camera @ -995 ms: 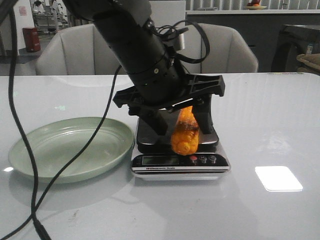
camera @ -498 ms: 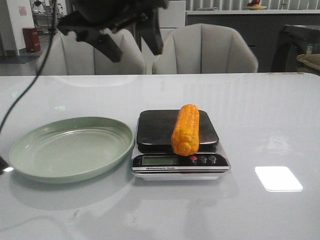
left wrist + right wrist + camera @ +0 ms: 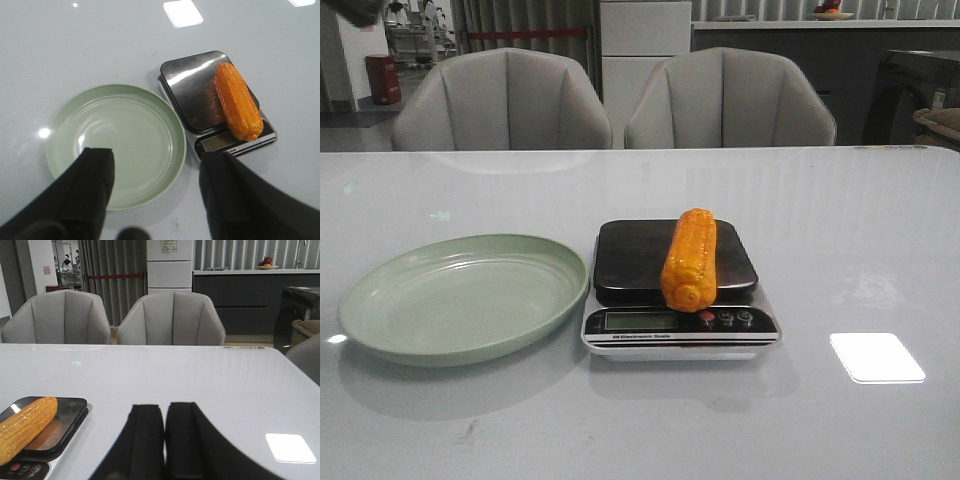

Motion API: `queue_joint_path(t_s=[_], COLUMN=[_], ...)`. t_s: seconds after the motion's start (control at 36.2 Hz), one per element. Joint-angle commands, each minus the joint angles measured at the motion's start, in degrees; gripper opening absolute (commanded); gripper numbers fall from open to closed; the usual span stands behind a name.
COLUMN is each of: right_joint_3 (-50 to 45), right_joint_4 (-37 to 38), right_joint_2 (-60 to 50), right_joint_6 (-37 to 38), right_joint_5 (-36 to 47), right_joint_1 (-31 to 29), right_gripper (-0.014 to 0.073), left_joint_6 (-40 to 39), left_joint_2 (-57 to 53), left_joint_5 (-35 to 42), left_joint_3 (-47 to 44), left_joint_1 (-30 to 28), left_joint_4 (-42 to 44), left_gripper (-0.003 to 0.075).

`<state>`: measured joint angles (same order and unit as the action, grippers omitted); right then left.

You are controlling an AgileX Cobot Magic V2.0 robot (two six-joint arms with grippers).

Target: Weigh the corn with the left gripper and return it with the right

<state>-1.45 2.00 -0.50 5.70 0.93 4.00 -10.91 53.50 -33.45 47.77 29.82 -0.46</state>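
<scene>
Left gripper [image 3: 155, 192] gone from over scale since a second ago, fingers apart, empty. Orange-yellow kernelled corn cob [image 3: 689, 258] lies on black scale platform [image 3: 630, 255], 3 o'clock of pale green plate [image 3: 380, 300]. Weighing half done. Right gripper [image 3: 165, 440] slightly open, well off; return pending.

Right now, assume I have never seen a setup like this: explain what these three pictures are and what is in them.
This is a robot with two arms, each ending in a two-fingered gripper, at a glossy white table. One picture comes from a camera facing forward over the table. The other two come from cameras on the wrists, so the black shapes at their lower edges are the robot's own fingers.

On the table sits a kitchen scale with a dark platform. The corn lies along the platform's right side, its near end overhanging toward the display. To the scale's left is a pale green plate with nothing on it.

Nothing is held. The left gripper is open, above the plate. The right gripper is slightly open and holds nothing.
</scene>
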Motion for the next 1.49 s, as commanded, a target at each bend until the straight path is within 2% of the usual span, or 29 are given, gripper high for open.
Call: queue_joint_path(t_s=[0.0,0.5,0.61,0.66,0.77,0.86,0.94,1.0,1.08,1.22,1.35,1.47], right_joint_3=[-0.63,-0.63,-0.63,-0.63,-0.55,-0.55,0.11,2.48,7.82,20.24,26.96,28.48], right_joint_4=[0.14,0.14,0.14,0.14,0.14,0.14,-0.37,-0.37,-0.37,-0.37,-0.37,-0.37], right_joint_2=[-1.16,-1.1,-1.1,-1.1,-1.1,-1.1,-1.1,-1.0,1.04,10.53,17.65,21.51], right_joint_6=[-0.31,-0.31,-0.31,-0.31,-0.31,-0.17,0.46,1.12,2.24,2.24,2.24,2.24], right_joint_5=[4.75,4.75,4.75,4.75,5.93,9.46,16.51,17.32,12.67,-0.93,-10.41,-16.19], right_joint_1=[-0.12,-0.12,-0.12,-0.12,-0.12,-0.12,-0.12,-0.12,-0.12,-0.12,-0.12,-0.12], right_gripper=[0.0182,0.0182,0.0182,0.0182,0.0182,0.0182,0.0182,0.0182,0.0182,0.0182,0.0182,0.0182], left_joint_6=[-0.38,0.61,3.84,4.55,4.67,4.67,4.67,4.67,4.67,4.67,4.67,4.67], left_joint_2=[-8.17,-49.9,-55.32,-54.07,-53.79,-53.79,-53.79,-53.79,-53.79,-53.79,-53.79,-53.79], left_joint_5=[1.93,-3.0,-3.97,-5.23,-3.7,-3.45,-3.45,-3.45,-3.45,-3.54,-3.54,-3.54], left_joint_3=[-2.51,-18.61,-20.91,-21.53,-22.5,-22.5,-22.5,-22.5,-22.5,-22.5,-22.5,-22.5], left_joint_1=[-0.14,-0.14,-0.14,-0.14,-0.14,-0.14,-0.14,-0.14,-0.14,-0.14,-0.14,-0.14], left_joint_4=[1.1,4.17,4.29,4.47,4.47,4.69,4.73,4.73,4.73,4.73,4.73,4.73], left_gripper=[0.0425,0.0423,0.0365,0.0302,0.012,0.0122,0.0121,0.0121,0.0121,0.0121,0.0121,0.0121])
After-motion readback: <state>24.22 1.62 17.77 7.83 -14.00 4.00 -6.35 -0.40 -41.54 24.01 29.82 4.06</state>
